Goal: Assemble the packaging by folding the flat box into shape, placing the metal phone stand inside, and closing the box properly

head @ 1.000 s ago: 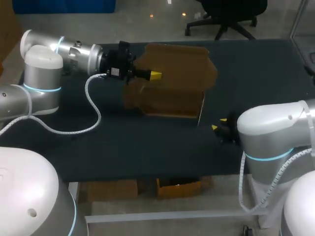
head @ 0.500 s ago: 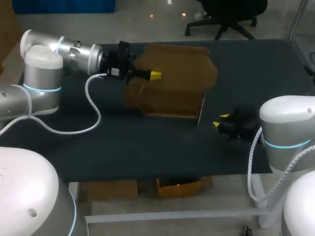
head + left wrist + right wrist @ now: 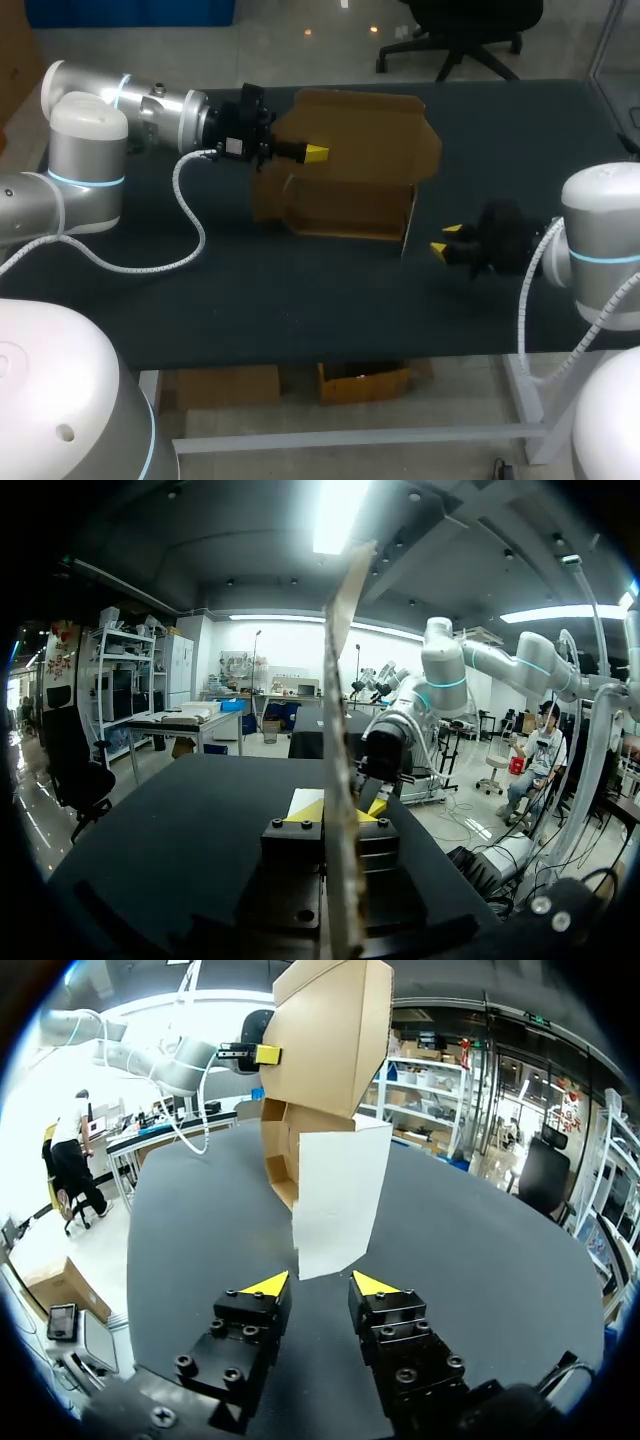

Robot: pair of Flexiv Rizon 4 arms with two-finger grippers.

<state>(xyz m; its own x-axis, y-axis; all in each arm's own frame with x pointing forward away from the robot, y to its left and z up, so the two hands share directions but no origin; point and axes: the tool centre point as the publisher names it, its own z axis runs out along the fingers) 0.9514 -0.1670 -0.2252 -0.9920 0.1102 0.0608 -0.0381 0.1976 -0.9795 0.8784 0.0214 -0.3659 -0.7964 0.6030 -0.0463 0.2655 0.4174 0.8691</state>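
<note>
L arm [image 3: 150, 105] comes in low over the table [image 3: 300, 300]. L gripper [image 3: 312, 152] is clamped on the raised back panel of the cardboard box [image 3: 350, 195]. Its wrist view shows that panel edge-on btwn the yellow tips, one finger each side. Box sits mid-table, partly folded, top open, back panel upright, w/ a white side flap [image 3: 409, 225] sticking out twd the right. R gripper [image 3: 445, 240] is near that flap, not touching it. Its fingers are spread w/ nothing btwn them, and the box is straight ahead of it.
</note>
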